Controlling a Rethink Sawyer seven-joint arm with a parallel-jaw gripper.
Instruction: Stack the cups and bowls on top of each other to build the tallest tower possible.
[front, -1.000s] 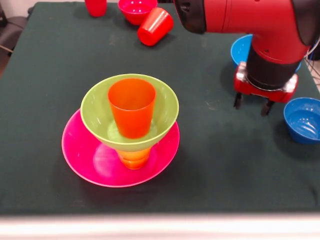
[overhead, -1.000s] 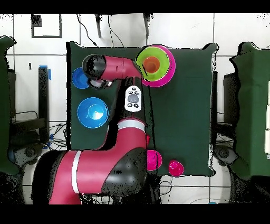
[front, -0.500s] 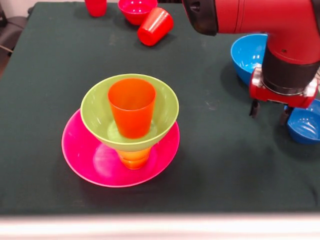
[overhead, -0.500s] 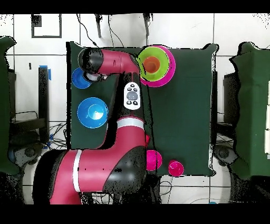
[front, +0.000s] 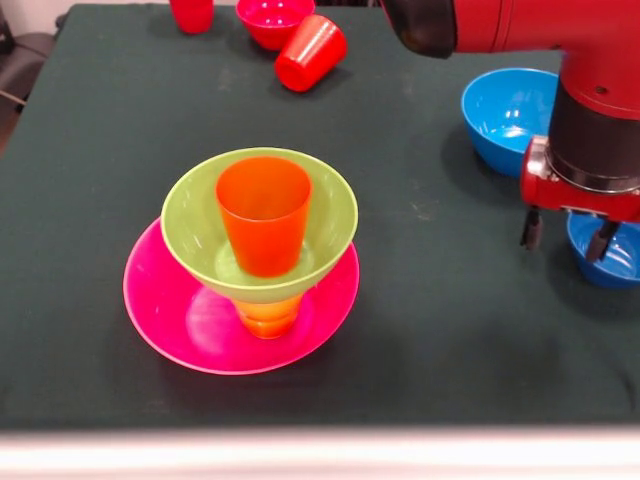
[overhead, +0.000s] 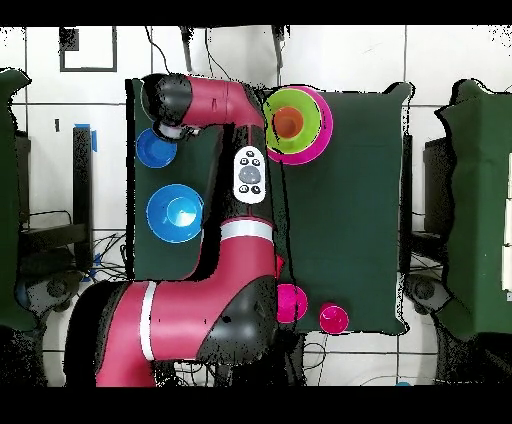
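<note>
The tower stands at the table's front left. It is a wide pink bowl (front: 165, 300), a yellow cup (front: 268, 315) in it, a lime green bowl (front: 190, 215) on that and an orange cup (front: 263, 220) upright in the green bowl. From overhead the tower (overhead: 292, 123) shows as nested rings. My gripper (front: 565, 235) hangs open at the right, fingers apart over the left rim of the small dark blue bowl (front: 625, 265), holding nothing. The wrist hides part of that bowl. The light blue bowl (front: 505, 110) sits just behind.
At the far edge are a red cup (front: 192, 12), a red bowl (front: 272, 18) and a tipped red cup (front: 310, 50). Overhead, the dark blue bowl (overhead: 152, 152) and the light blue bowl (overhead: 176, 213) lie left of the arm.
My gripper has moved right and a little toward the front, from beside the light blue bowl to over the small dark blue bowl. The tower has not moved.
</note>
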